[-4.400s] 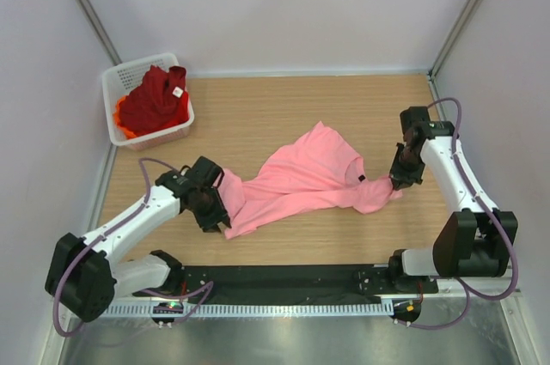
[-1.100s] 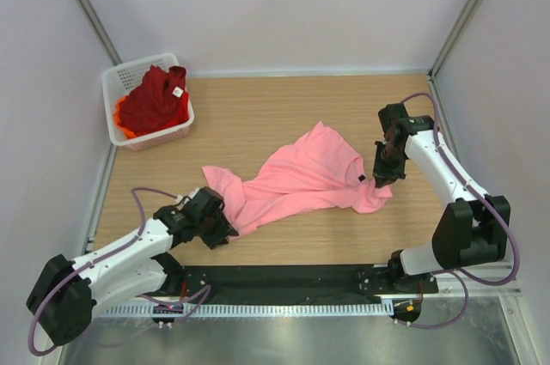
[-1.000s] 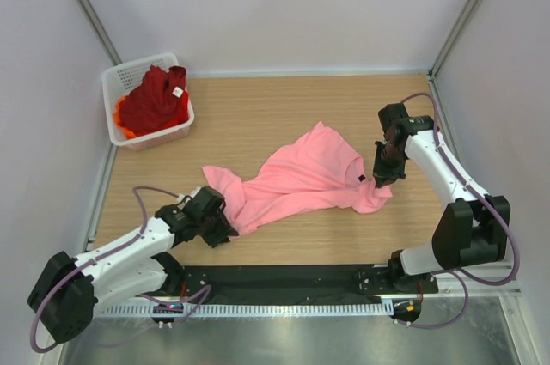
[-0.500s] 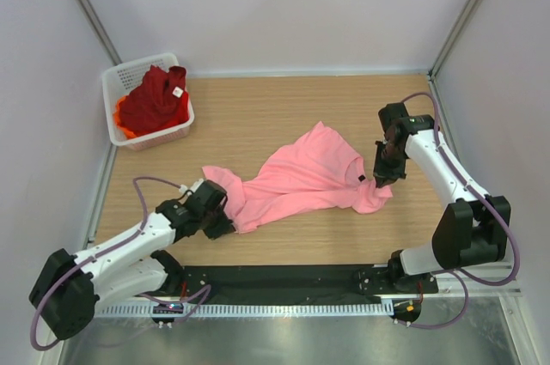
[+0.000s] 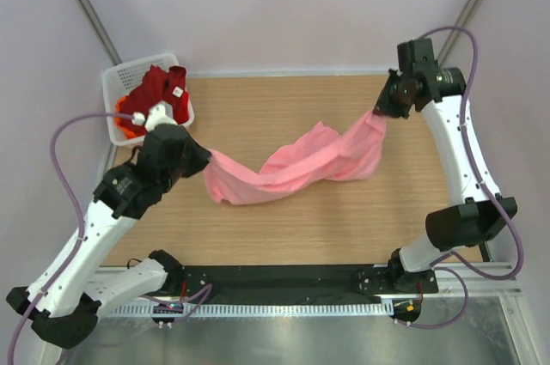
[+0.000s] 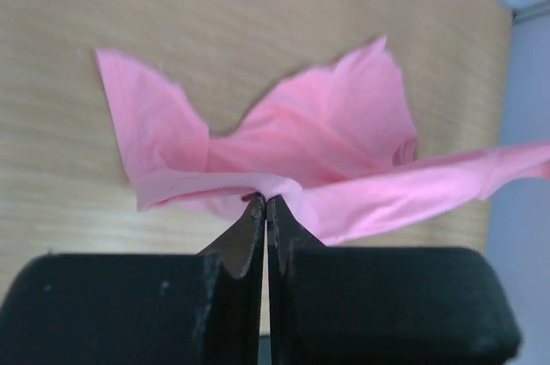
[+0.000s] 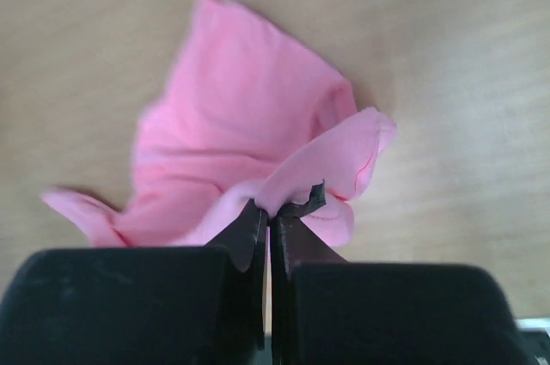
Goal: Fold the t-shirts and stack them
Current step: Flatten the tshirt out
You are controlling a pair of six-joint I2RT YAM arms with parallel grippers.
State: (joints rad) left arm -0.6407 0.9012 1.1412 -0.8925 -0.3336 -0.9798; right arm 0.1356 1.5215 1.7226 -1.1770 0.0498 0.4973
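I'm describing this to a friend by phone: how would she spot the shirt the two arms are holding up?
Over the middle of the wooden table, a light pink t-shirt is stretched between the left fingers and the right fingers, which pinch its ends. The dark red t-shirt and orange t-shirt lie bundled in the white basket.

pink t-shirt (image 5: 292,167): thin soft cloth, matt, creased | dark red t-shirt (image 5: 159,94): cloth, matt, rumpled | bench (image 5: 258,107): light wood grain, smooth, low sheen | basket (image 5: 129,67): white plastic mesh | arm shells (image 5: 90,240): white plastic, glossy | jaws: black, matt | front plate (image 5: 284,339): bare metal, brushed sheen
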